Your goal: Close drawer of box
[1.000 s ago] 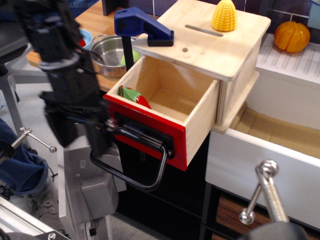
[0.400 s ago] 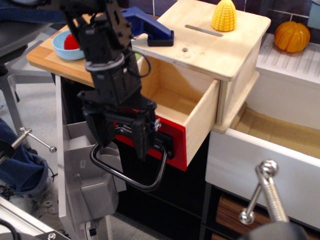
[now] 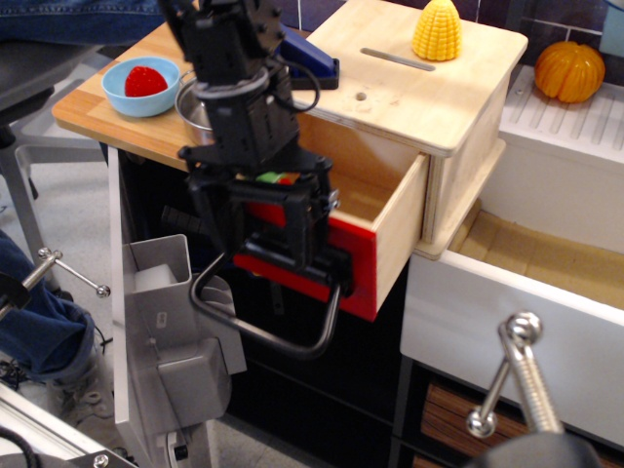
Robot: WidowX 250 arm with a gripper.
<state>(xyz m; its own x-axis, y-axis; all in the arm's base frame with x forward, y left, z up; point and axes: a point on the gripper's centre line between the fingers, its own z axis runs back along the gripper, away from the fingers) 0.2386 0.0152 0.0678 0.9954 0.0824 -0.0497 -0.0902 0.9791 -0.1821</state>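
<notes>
This looked like a lab mock-up of a kitchen. A toy corn cob (image 3: pixel 436 30) sat at 1 o'clock, a plastic pumpkin (image 3: pixel 569 70) at 2 o'clock on a white cabinet (image 3: pixel 546 322), and a steel pot (image 3: pixel 195 105) and a blue bowl (image 3: pixel 143 88) at 10 o'clock.

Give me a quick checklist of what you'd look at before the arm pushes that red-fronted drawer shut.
1. Drawer still to be closed: ok, it sticks well out of the box.
2. Tool in place at the red front: ok, it sits right in front of the panel; actual contact cannot tell.
3. Tool open or shut: open.
4. Black handle out of the way: no, it is right at the tool's fingers.
5. Nothing poking above the drawer walls: cannot tell, the arm hides most of the inside.
6. Corn on the box top steady: ok, upright, away from the edge.
</notes>
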